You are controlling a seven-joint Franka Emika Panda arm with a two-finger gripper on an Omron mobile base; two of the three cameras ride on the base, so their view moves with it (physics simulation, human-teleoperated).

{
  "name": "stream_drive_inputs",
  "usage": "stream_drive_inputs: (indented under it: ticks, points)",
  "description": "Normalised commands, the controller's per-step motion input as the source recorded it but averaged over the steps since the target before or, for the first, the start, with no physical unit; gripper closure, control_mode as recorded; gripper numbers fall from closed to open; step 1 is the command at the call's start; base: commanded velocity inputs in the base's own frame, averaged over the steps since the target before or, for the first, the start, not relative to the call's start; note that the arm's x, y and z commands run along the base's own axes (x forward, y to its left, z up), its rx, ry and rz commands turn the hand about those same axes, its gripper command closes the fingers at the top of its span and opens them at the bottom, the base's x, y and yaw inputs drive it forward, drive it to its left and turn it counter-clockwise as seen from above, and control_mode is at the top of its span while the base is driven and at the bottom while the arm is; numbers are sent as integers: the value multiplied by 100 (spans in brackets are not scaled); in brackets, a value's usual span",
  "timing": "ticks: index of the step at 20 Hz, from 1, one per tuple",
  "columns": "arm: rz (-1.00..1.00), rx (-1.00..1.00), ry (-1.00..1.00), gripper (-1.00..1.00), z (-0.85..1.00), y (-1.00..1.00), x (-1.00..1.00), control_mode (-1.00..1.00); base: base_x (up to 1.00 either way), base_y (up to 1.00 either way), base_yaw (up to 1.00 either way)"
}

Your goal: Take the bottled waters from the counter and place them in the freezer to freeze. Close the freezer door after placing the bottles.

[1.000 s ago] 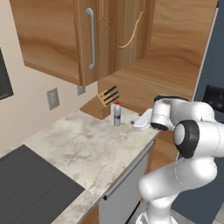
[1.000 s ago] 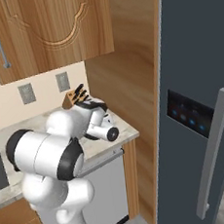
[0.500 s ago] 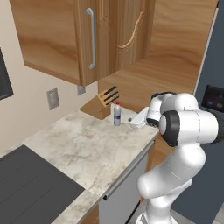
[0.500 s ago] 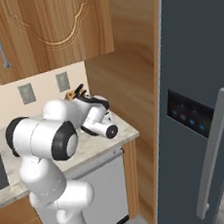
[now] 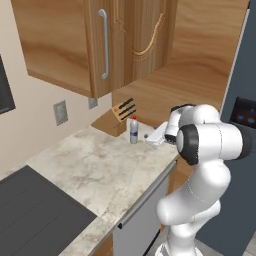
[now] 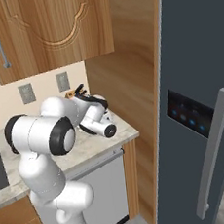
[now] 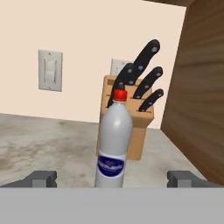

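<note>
A greyish-white bottled water (image 7: pixel 113 144) with a red cap and a pale label stands upright on the beige marbled counter (image 5: pixel 90 165), just in front of a wooden knife block. In the left base view the same bottle (image 5: pixel 133 130) is at the counter's far right end. My gripper (image 7: pixel 112 179) is open, level with the bottle's lower half. Its fingertips (image 7: pixel 42 178) stand wide on either side and short of the bottle, not touching it. The dark grey freezer door (image 6: pixel 198 75) is shut, to the right of the counter.
The knife block (image 7: pixel 133 116) with black-handled knives stands close behind the bottle. A wooden side panel (image 7: pixel 199 87) walls the counter's right end. Wall cabinets (image 5: pixel 95 40) hang above. A black cooktop (image 5: pixel 35 210) lies at the counter's left. The door carries a long handle (image 6: pixel 214 157) and a blue-lit panel (image 6: pixel 188 118).
The arm has swung its hand leftward over the counter's end, closer to the red-capped bottle. The jaws have stayed open and the bottle has not moved.
</note>
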Motion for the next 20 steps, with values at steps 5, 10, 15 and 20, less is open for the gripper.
stream_drive_inputs:
  ticks: [5,10,15,20]
  points:
    - [0,0,0,-100,0,19,13,-100,0,0,0]
    - [0,0,0,-100,0,5,24,-100,0,0,0]
    - [0,0,1,-100,-5,0,31,-100,0,0,0]
    - [0,0,0,-100,-14,4,15,-100,0,0,0]
